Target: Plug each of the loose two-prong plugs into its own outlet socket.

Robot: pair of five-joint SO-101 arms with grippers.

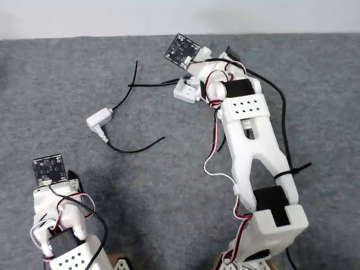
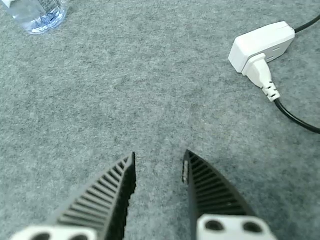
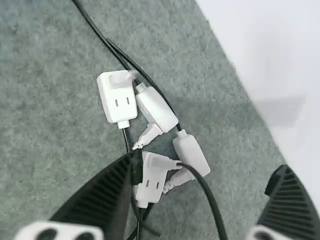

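Grey felt-like mat, covering the whole table.

1. Left gripper: nearest item, low at the near left corner. Its black ribbed fingers are parted by a narrow gap with nothing between them, over bare mat.

2. White socket: ahead of the left gripper and well apart from it, mid-left on the mat. A white plug is seated in it, and a black cord trails away from the plug.

3. Clear plastic container: at the mat's edge, well apart from the socket.

4. Right gripper: on the arm extended to the far centre of the mat. Its fingers are spread wide and grasp nothing, hanging above a cluster of white parts.

5. Cluster, farthest:
   - Second socket, with its slots facing up and unfilled.
   - Plug, just beside the second socket and seated in another white socket.
   - Second seated plug, next to one fingertip of the right gripper; whether they touch cannot be told.
   - White cord-end piece, lying between the right gripper's fingers; plug or socket cannot be told.
   - Black cords running through the group.
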